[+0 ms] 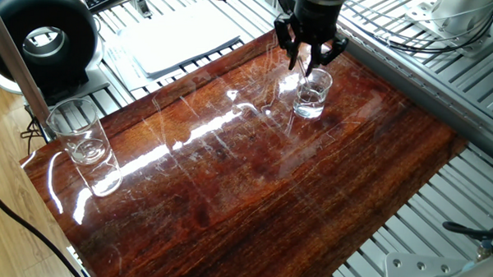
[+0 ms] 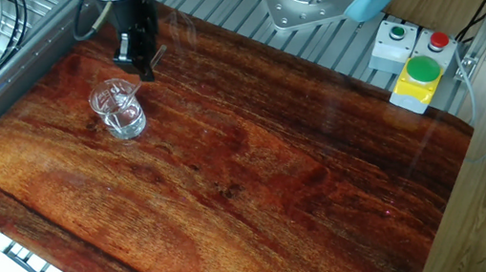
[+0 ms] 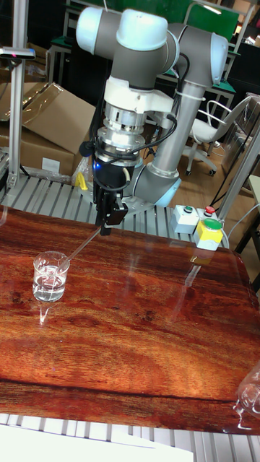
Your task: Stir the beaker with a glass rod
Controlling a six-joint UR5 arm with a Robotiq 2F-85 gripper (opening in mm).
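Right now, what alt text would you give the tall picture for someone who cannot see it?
A grey robot arm's gripper holds a thin glass rod slanting down into a small beaker with a little clear liquid, on a glossy wooden table. Behind the table sits a box with coloured buttons.

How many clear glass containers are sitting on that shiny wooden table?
2: the small clear glass beaker under the gripper, and a taller clear glass tumbler at the far corner. None seem hidden.
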